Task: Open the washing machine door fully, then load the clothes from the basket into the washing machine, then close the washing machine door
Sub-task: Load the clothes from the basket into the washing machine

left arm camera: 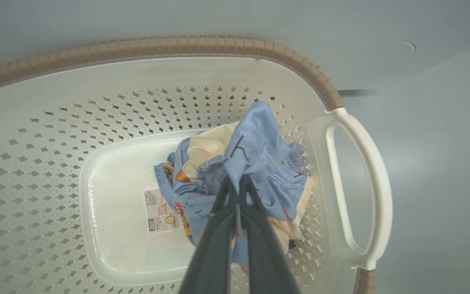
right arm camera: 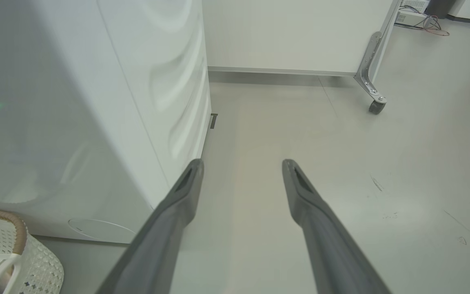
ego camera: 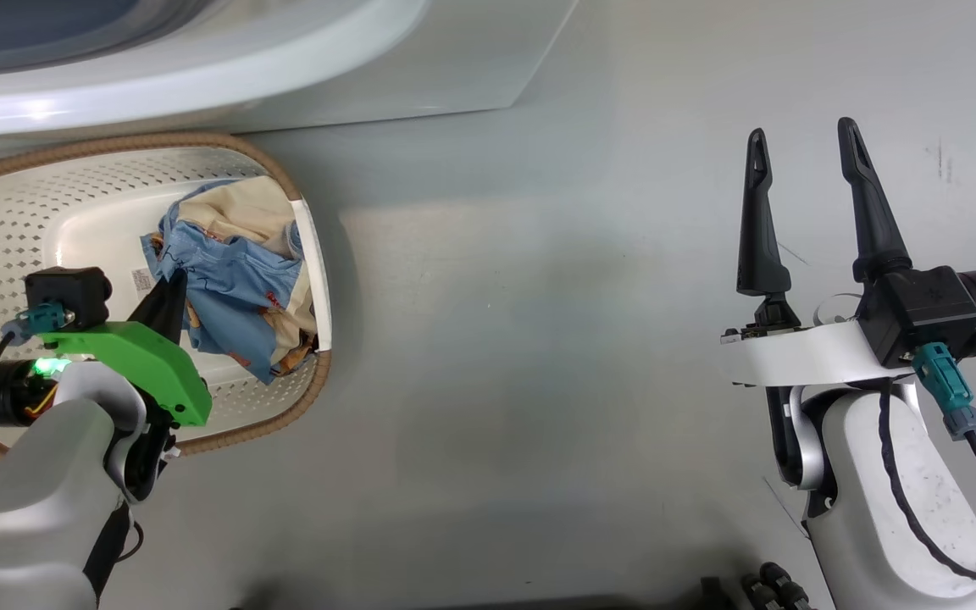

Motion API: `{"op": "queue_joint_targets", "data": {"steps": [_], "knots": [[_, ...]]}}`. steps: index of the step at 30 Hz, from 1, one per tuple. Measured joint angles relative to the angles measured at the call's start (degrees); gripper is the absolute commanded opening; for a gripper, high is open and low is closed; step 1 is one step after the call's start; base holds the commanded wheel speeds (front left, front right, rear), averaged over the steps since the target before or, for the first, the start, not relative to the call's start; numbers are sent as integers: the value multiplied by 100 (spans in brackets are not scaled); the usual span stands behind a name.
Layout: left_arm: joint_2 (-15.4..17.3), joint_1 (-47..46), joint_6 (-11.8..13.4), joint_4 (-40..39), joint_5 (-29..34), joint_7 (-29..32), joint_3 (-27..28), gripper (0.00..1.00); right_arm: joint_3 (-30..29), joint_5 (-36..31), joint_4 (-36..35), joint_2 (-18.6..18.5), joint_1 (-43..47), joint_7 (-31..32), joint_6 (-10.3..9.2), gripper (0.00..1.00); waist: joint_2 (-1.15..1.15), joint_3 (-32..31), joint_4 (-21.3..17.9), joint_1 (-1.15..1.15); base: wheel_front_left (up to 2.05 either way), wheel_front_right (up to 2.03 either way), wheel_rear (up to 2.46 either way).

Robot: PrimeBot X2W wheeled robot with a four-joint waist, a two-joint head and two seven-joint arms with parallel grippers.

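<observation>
Robot's left gripper [left arm camera: 237, 179] clamped on the clothes [left arm camera: 259, 151], blue-and-cream bundle lying in the basket [left arm camera: 178, 45] beside the washing machine [right arm camera: 96, 102], print on its bottom label [left arm camera: 159, 210] too small to read, right gripper [ego camera: 803, 131] fingers apart, empty, over the floor [ego camera: 539, 296]

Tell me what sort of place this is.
Likely a lab's laundry test corner: a washing machine, a basket of clothes on bare grey floor, and a panel on a caster with loose cables behind.

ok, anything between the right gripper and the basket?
Head view: bare grey floor separates the basket from the open right gripper, nothing lying on that stretch.
</observation>
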Motion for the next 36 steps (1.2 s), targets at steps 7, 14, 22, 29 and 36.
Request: {"op": "queue_joint_targets", "data": {"steps": [7,14,22,29,36], "knots": [[-14,224,0,-141,-48,-208,-7,0,-38,0,157,-25,3,0,7,100,0,-437,135,0,0,0,0],[-47,460,0,-250,-87,-245,68,0,-69,9,352,-73,22,-1,76,100,0,-918,293,0,0,0,0],[-9,590,0,-662,1,-257,671,0,-120,108,558,-165,259,0,194,100,0,-1520,468,0,0,0,0],[82,959,0,-978,301,-257,1323,0,-160,199,699,-169,460,0,281,100,0,-2083,593,0,0,0,0],[71,1224,1,-1481,712,-257,1806,0,-214,263,800,-200,724,0,364,100,0,-2562,674,0,0,0,0]]}}
